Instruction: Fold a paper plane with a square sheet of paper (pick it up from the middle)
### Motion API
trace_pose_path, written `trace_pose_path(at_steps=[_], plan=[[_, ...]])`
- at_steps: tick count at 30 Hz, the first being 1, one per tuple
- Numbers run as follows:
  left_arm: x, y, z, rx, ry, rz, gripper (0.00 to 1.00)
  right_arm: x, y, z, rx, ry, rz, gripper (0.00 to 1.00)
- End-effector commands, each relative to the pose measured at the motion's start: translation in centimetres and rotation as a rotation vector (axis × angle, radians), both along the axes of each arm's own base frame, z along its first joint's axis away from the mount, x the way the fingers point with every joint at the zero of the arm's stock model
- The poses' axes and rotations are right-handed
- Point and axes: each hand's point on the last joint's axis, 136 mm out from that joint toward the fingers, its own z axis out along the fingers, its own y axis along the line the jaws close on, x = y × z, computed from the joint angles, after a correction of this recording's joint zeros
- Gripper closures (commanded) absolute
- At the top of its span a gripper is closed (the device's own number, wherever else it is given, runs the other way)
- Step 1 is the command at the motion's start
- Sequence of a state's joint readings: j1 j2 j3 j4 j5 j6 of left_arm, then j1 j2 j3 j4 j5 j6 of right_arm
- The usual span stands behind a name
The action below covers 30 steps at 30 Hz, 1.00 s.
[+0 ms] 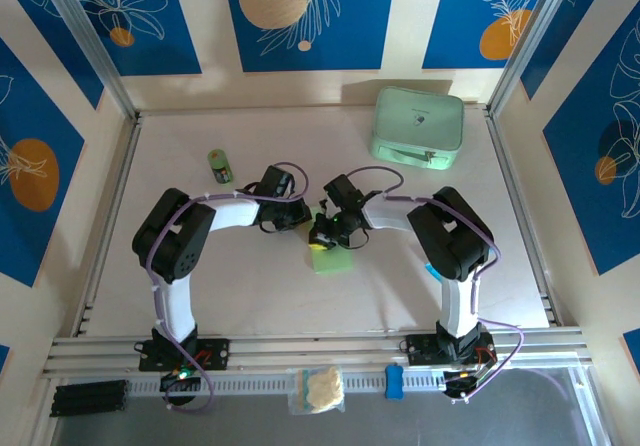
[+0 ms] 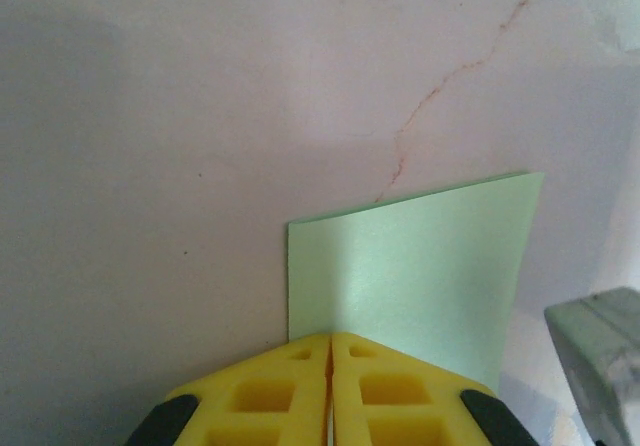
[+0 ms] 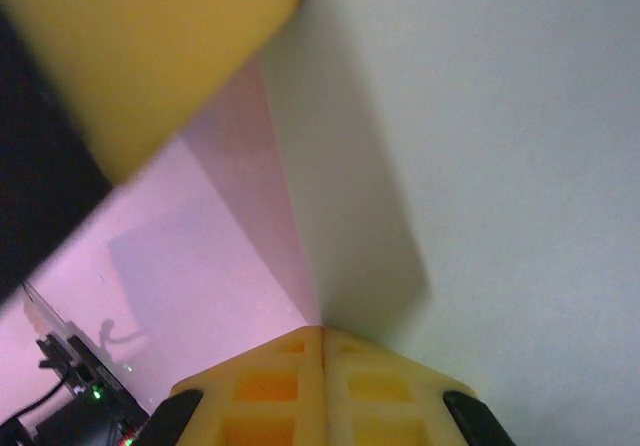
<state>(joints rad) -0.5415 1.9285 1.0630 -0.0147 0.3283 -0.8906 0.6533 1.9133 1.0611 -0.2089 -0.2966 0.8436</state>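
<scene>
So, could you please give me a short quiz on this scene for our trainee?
1. True or false: the mint-green case sits on the far right part of the table.
2. What stands beyond the left arm? A) a small green bottle B) a red mug C) a blue bowl
3. Fill in: the left gripper and the right gripper are both ___ on the pale green paper sheet.
Key: 1 true; 2 A; 3 down.

The table's [image 1: 250,286] centre is crowded by the left gripper [image 2: 330,338] and right gripper [image 3: 322,332], met over the folded green paper [image 1: 334,263]. The far half is partly blocked by the mint-green case [image 1: 418,124] and small green bottle [image 1: 220,166]; the near strip is left open.
</scene>
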Motion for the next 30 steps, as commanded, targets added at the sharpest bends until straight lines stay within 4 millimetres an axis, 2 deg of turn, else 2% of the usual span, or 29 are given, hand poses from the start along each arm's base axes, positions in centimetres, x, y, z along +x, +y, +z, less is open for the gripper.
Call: trace_pose_path(at_steps=[1, 13, 17, 21, 25, 30], plan=[[-1.2, 2.3, -3.8, 0.111, 0.085, 0.043, 0.9, -4.3, -1.4, -0.6, -0.035, 0.105, 0.066, 1.0], [-0.9, 2.5, -3.8, 0.115, 0.081, 0.043, 0.9, -8.1, -1.9, 0.1, -0.029, 0.147, 0.14, 1.0], [-1.0, 2.4, -3.6, 0.112, 0.081, 0.04, 0.9, -7.0, -1.9, 1.0, -0.033, 0.083, 0.126, 1.0], [-1.0, 2.5, -3.6, 0.117, 0.08, 0.041, 0.9, -5.1, -0.5, 2.4, 0.026, 0.005, 0.124, 1.0], [-1.0, 2.5, -3.6, 0.117, 0.083, 0.042, 0.9, -4.6, 0.4, 1.0, 0.016, 0.034, 0.144, 1.0], [-1.0, 2.6, -3.6, 0.118, 0.083, 0.041, 0.9, -5.3, -0.2, -0.3, -0.003, 0.054, 0.147, 1.0]])
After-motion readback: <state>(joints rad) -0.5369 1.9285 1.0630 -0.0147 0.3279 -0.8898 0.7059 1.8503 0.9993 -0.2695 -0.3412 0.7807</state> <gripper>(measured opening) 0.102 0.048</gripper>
